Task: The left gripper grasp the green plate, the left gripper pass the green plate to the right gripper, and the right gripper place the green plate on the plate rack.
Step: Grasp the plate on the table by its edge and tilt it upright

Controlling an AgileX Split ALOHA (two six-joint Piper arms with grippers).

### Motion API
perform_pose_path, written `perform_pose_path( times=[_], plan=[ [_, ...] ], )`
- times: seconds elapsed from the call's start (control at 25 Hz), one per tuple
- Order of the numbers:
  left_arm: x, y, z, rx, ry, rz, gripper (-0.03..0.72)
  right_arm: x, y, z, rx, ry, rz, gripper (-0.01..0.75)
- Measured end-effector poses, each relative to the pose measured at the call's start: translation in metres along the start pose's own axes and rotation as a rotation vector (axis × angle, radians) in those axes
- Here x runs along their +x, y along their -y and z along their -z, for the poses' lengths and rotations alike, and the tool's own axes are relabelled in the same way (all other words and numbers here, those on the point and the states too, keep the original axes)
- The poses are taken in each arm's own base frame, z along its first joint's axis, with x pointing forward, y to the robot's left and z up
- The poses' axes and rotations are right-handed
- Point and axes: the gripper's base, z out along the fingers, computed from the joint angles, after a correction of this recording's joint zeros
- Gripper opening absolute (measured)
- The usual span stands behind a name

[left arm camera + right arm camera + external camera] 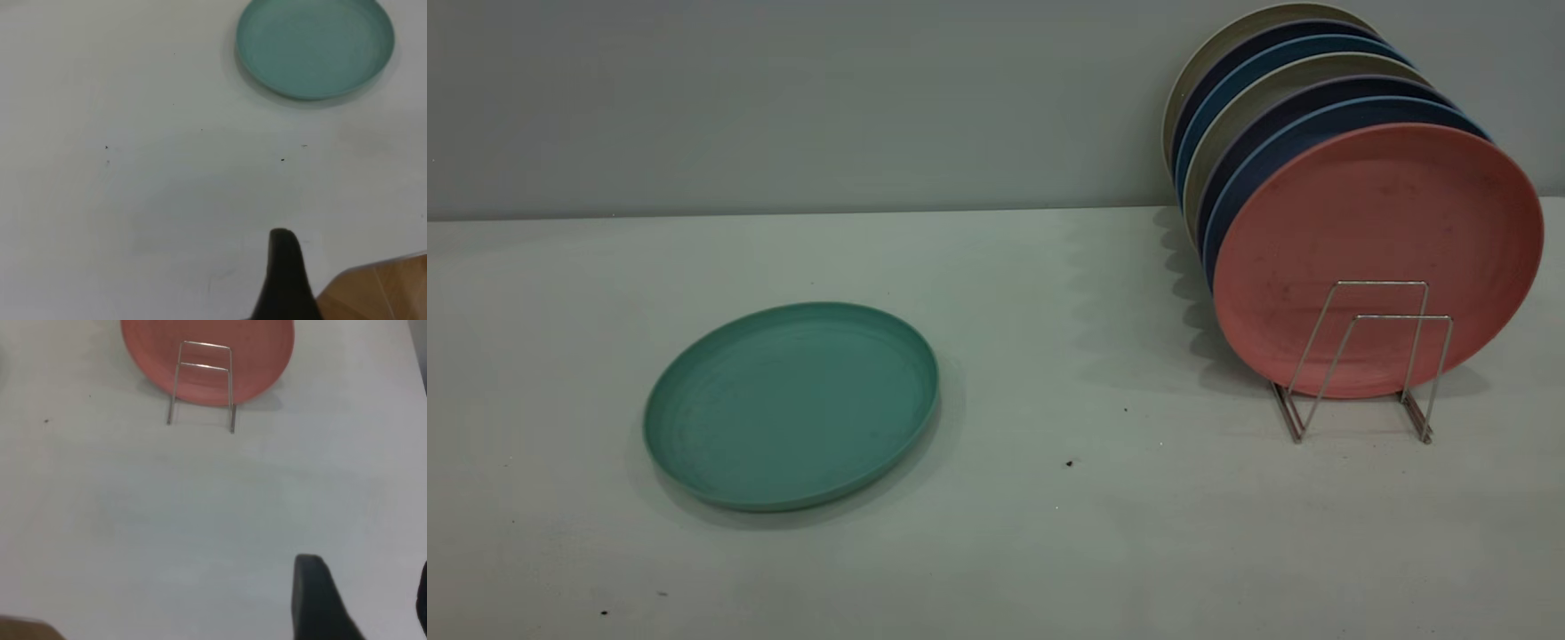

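Observation:
The green plate (791,404) lies flat on the white table, left of the middle, with nothing touching it. It also shows far ahead in the left wrist view (313,47). My left gripper (353,267) hangs above bare table near the table's edge; only one black finger (283,267) shows, with nothing beside it, so the jaws stand apart and empty. My right gripper (367,587) is open and empty above bare table, well short of the plate rack (203,366). The plate rack (1405,316) stands at the right. Neither gripper shows in the exterior view.
A salmon-pink plate (1378,258) stands upright in the rack, with several blue and beige plates (1280,98) behind it. The two front wire loops hold nothing. A wooden surface (380,293) shows past the table's edge by my left gripper.

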Motion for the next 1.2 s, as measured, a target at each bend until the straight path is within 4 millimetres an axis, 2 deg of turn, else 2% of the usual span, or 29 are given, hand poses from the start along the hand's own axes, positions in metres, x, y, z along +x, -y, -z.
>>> perform_pose_path(
  times=[1.2],
  plan=[
    [0.0003, -0.0017, 0.0, -0.019, -0.004, -0.026, 0.568, 0.0, -0.0004, 0.0, -0.004, 0.0, -0.002, 0.377]
  ],
)
